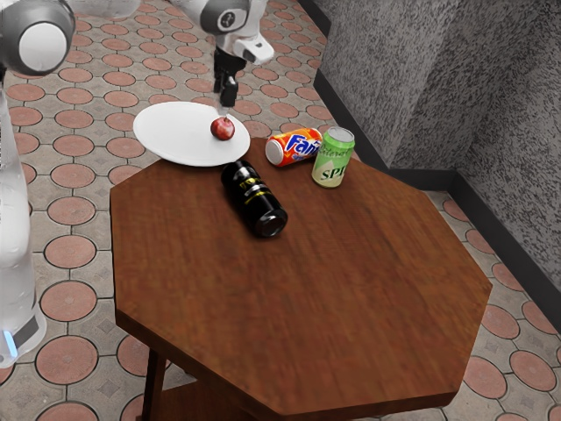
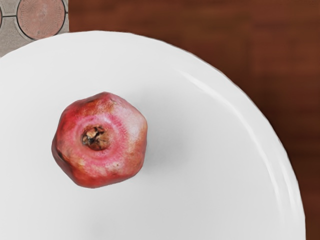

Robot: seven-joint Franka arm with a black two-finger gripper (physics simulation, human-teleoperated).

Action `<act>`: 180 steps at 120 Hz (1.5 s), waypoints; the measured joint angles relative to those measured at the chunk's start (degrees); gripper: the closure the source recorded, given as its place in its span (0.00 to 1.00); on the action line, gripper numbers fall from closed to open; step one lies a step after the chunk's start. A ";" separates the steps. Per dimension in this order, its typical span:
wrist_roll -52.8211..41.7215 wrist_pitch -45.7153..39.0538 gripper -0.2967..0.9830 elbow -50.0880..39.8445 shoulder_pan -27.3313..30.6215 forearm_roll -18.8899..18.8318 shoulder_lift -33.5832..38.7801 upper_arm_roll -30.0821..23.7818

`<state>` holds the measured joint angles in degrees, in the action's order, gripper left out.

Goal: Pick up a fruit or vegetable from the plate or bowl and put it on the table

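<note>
Although the pomegranate [image 1: 223, 129] lay in plain sight, several hazards were noted, taken from the exterior view's left to its right. The white plate [image 1: 180, 133] appeared to overhang the table's edge; a push down on its unsupported side could have tipped it and sent the fruit to the floor [image 2: 20, 35]. The pomegranate rested on the plate, towards its rim on the exterior view's right. Being rounded and on a smooth surface, it was judged liable to roll if touched off-centre or on one side only. The gripper [image 1: 224, 109] stood just above it; how far open it was could not be determined, and no hold on the fruit was evident. A descent carried too low risked striking the plate. The black can [image 1: 253, 200] lay on its side close by the plate's near rim; whether they touched could not be established. A nudged plate, or fruit carried too low, could have set it rolling. Further right, the orange can [image 1: 294, 146] lay beside the upright green can [image 1: 333, 158], which a wide swing might have toppled. Release above the bare wood of the table [image 1: 324, 298] called for little height, lest the fruit roll off.
</note>
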<state>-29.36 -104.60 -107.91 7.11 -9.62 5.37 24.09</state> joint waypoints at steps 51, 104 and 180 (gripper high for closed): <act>-7.20 -6.65 0.23 0.50 0.29 1.59 -6.24 0.24; -13.53 -10.61 0.23 1.49 4.05 2.05 -11.06 0.03; -17.11 -10.12 0.42 1.49 4.77 7.49 -15.06 0.07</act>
<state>-46.47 -114.72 -106.42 11.88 -2.13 -9.69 24.16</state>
